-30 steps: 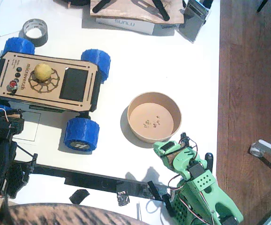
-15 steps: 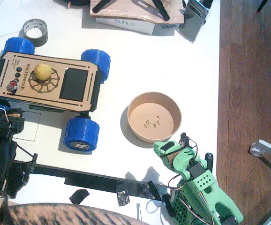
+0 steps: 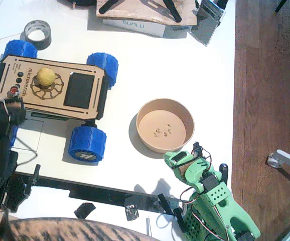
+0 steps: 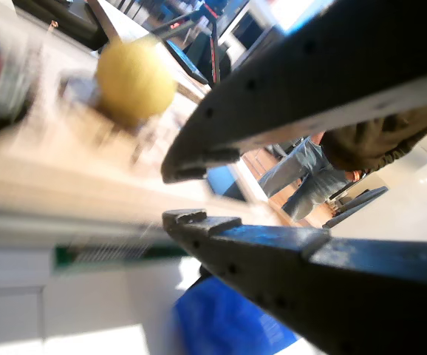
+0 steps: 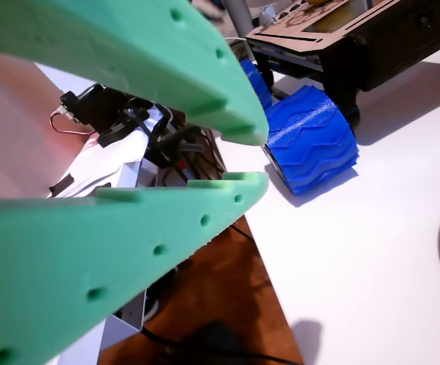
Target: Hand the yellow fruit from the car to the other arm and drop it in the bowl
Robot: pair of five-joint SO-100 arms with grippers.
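The yellow fruit [image 3: 46, 77] sits on the gear pattern of the car [image 3: 82, 90], at the table's left. My left gripper [image 3: 5, 108], the black one, is at the car's near left corner, about a hand's width from the fruit. In a wrist view its jaws [image 4: 171, 196] are all but shut with nothing between them, and the fruit [image 4: 134, 74] shows blurred above and beyond the tips. The bowl [image 3: 185, 113] stands mid-table. The green right gripper [image 3: 179, 161] rests just in front of the bowl; its tips [image 5: 259, 160] are nearly touching and hold nothing.
A grey tape roll [image 3: 37, 33] lies behind the car. Boxes and a tripod [image 3: 135, 12] crowd the far edge. A black strip [image 3: 100, 193] runs along the near edge. A blue wheel [image 5: 311, 141] shows in a wrist view. The table's right edge [image 3: 234, 100] borders wooden floor.
My left arm has swung its gripper up the picture, from beside the car's near-left wheel to the car's front left corner. The green arm, fruit and bowl have not moved.
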